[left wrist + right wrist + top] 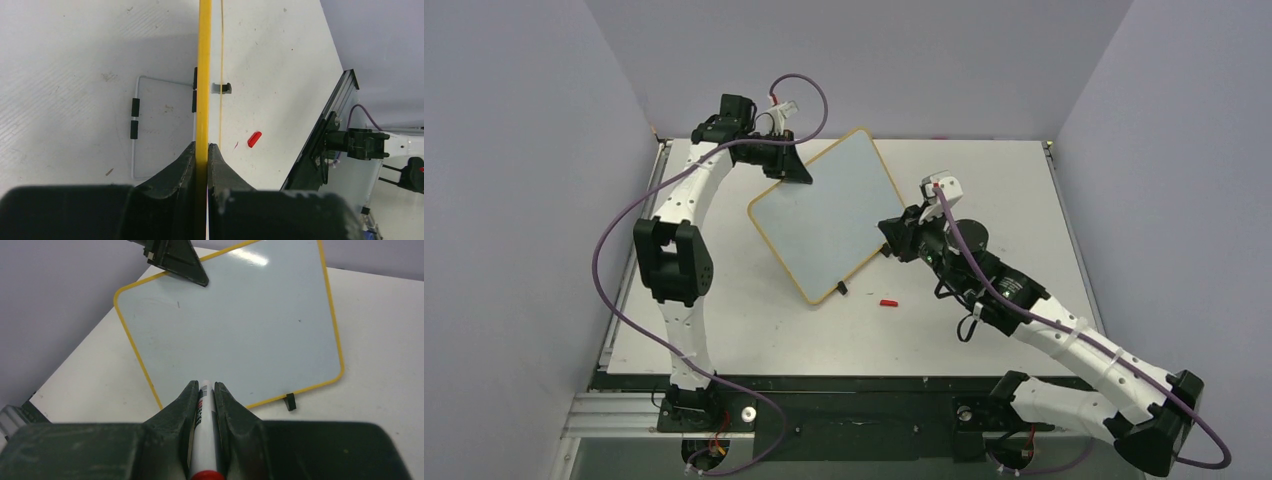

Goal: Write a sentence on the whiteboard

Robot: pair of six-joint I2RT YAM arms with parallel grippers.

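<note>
The whiteboard (824, 212) with a yellow frame is tilted up off the table, its white face bare; no red sentence shows on it. My left gripper (792, 170) is shut on its far edge; in the left wrist view the yellow frame (204, 75) runs edge-on between the fingers (187, 160). My right gripper (890, 238) is shut on a white marker (204, 415) with a red end, next to the board's right edge. In the right wrist view the board (235, 320) fills the middle, the marker pointing at its lower part.
A small red marker cap (888, 302) lies on the table just in front of the board; it also shows in the left wrist view (254, 139). A black clip (841, 289) sits on the board's near edge. A wire stand (135, 125) hangs behind the board.
</note>
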